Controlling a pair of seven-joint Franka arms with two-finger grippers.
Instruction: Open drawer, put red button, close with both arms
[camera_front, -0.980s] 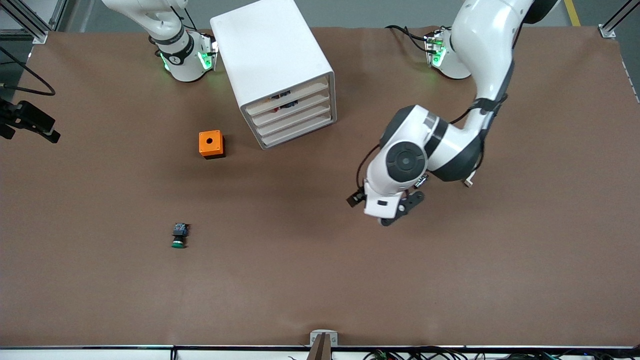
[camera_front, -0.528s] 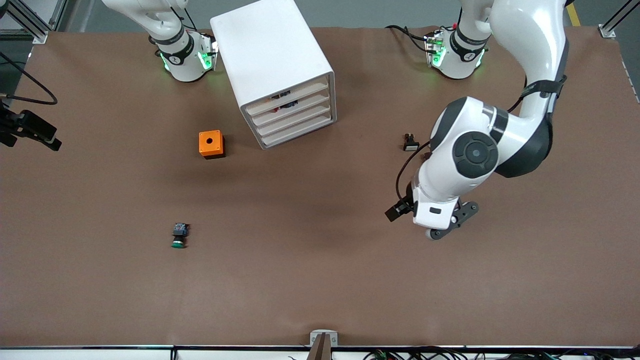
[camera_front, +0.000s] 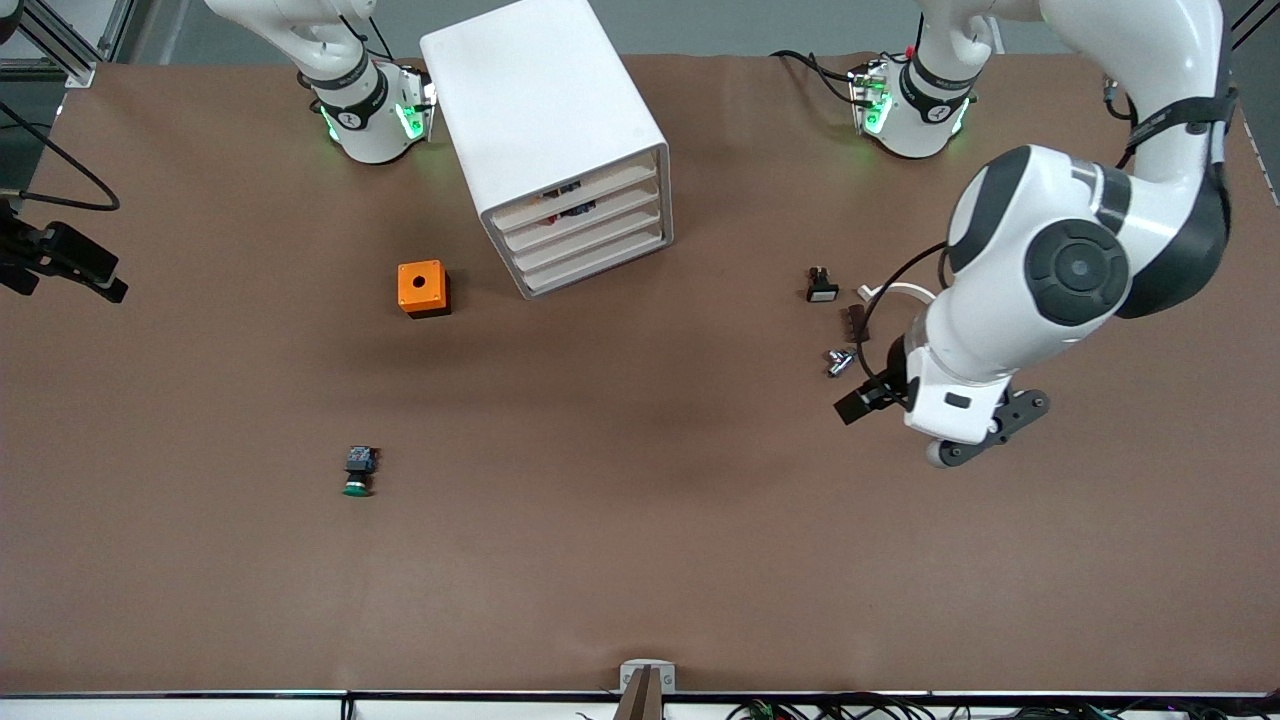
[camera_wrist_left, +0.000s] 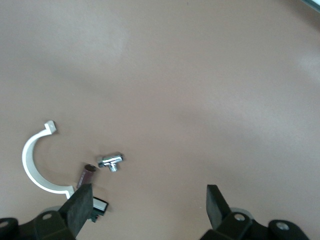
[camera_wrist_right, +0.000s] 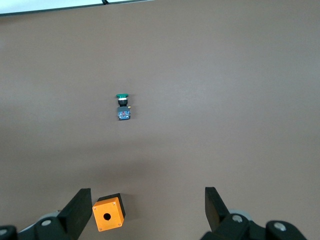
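Hovering over bare table toward the left arm's end, my left gripper (camera_wrist_left: 145, 207) has its fingers spread wide apart with nothing between them. On the wrist camera I can see a curved white clip (camera_wrist_left: 35, 167), a small chrome fitting (camera_wrist_left: 111, 161) and a short brown tube (camera_wrist_left: 86, 173) lying close together on the table (camera_front: 640, 560) under it. In the front view the same bits sit beside the arm's forearm, with a small black-and-white part (camera_front: 821, 287) a little farther from the front camera than they are.

My right gripper (camera_wrist_right: 145, 207) is up high, at the left edge of the front view, with that arm's base showing by the cabinet. Its fingers are also apart and empty, and its camera looks down on the orange box (camera_wrist_right: 108, 215) and the green-capped button (camera_wrist_right: 122, 106).

The cabinet (camera_front: 545, 110) stands between the two bases with all four drawers pushed in. Something dark with a trace of red shows through the gap at the top drawer (camera_front: 570, 205) (I cannot tell whether that is the red button). Nowhere on the open table do I see a red cap.

The orange box lies just beside the cabinet, toward the right arm's end, and the green-capped button lies on its side well nearer the front camera.
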